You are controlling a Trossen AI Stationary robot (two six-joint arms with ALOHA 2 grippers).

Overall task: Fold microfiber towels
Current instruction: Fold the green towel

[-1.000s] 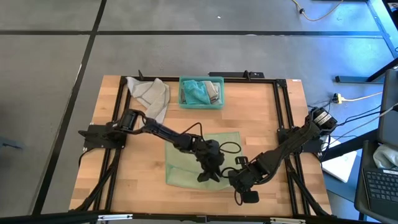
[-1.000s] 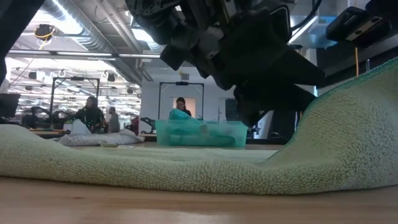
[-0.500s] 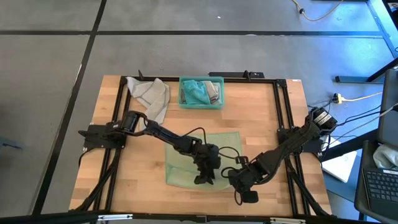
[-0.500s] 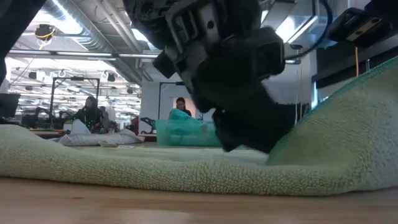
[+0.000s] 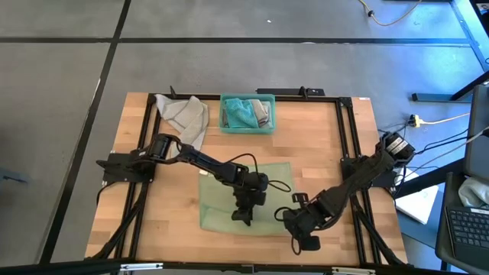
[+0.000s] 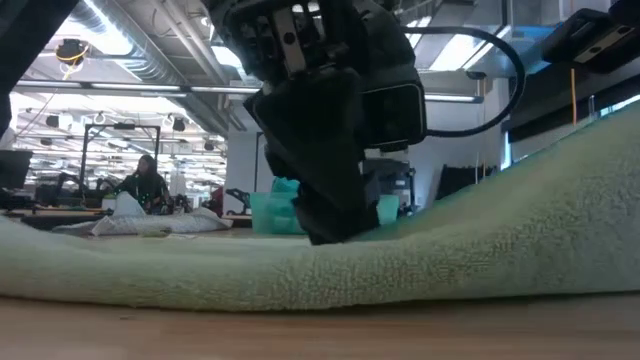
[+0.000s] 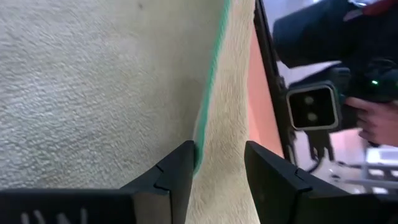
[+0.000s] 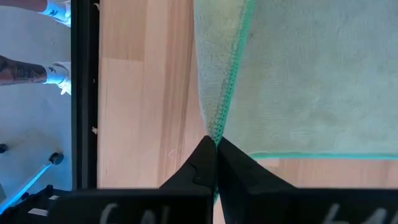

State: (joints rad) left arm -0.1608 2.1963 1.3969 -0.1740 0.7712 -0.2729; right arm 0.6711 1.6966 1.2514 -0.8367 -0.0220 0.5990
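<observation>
My right gripper (image 5: 289,220) sits at the near right of the wooden table (image 5: 321,153), its fingers (image 8: 205,163) pinched tight on the teal-stitched corner of the pale green towel (image 5: 237,191), so that the cloth rises from the wood there in a slope, which the low view shows climbing toward its right side. Just beside it, toward the middle of the table, my left gripper (image 5: 242,216) is pressed down onto the same towel near its front edge; its fingers (image 7: 177,177) stand parted with a raised fold of the cloth and its teal hem between them, though I cannot tell whether they actually clamp the fabric or only straddle it. The towel lies spread over the centre front of the table, mostly flat, with its right near corner lifted. Farther back, against the rear frame, stands a rigid teal bin (image 5: 247,114) holding crumpled teal and grey cloths, and just left of it a light grey towel (image 5: 186,118) lies bunched on the wood near the back left corner. Beyond the table, in the low view, people (image 6: 143,180) sit at benches in the bright workshop, and my left wrist view catches a person's hand (image 7: 376,118) at the edge of the rig, next to a small camera (image 7: 313,107).
</observation>
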